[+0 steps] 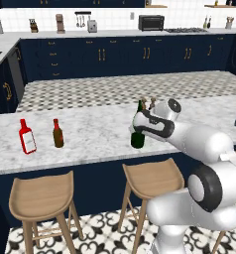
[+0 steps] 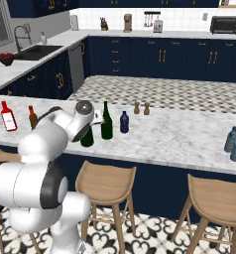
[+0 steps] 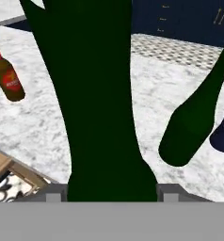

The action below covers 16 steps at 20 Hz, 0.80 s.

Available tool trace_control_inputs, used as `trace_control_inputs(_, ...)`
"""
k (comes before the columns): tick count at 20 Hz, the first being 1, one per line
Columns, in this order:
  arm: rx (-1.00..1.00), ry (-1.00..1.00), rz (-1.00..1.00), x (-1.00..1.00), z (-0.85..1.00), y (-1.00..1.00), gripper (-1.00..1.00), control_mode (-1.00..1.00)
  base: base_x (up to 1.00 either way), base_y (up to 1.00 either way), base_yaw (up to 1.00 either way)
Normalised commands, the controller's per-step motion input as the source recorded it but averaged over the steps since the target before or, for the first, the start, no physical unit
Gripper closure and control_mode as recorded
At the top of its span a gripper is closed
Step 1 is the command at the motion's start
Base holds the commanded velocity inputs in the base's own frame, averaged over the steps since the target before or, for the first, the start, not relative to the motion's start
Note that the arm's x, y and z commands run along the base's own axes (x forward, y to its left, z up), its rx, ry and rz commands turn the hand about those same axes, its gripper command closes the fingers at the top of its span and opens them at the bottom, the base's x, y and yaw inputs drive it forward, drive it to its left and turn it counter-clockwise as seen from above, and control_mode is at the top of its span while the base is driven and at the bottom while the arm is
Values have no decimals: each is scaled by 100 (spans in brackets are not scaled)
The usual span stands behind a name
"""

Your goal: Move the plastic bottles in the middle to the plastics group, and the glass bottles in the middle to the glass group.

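Note:
My gripper point(image 3: 112, 195) is shut on a tall dark green glass bottle point(image 3: 100, 94) in the middle of the marble counter point(image 1: 90, 134); its base point(image 1: 138, 139) shows below the hand, on or just above the top. The second green glass bottle point(image 2: 106, 124) stands just to its right, with the small navy plastic bottle point(image 2: 124, 122) beside that. The glass group is at the left end: a red flat bottle point(image 1: 27, 136) and a brown bottle point(image 1: 57, 134). Pale blue bottles of the plastics group point(image 2: 234, 141) stand at the right end.
Two small shakers point(image 2: 141, 108) stand at the counter's far edge behind the bottles. Wooden stools point(image 1: 40, 196) point(image 1: 152, 178) sit below the near edge. A sink point(image 2: 38, 51) and dark blue cabinets lie beyond the patterned floor.

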Motion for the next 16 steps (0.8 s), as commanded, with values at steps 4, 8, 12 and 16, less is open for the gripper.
trace_control_inputs(4,-2,5,22,0,5,99,100,-100,0,0,0)
trace_control_inputs(8,-3,9,19,5,6,93,100,-100,0,0,0)
trace_control_inputs(12,-2,6,18,26,3,88,100,-100,0,0,0)
trace_control_inputs(16,-1,3,12,31,11,70,100,-100,0,0,0)
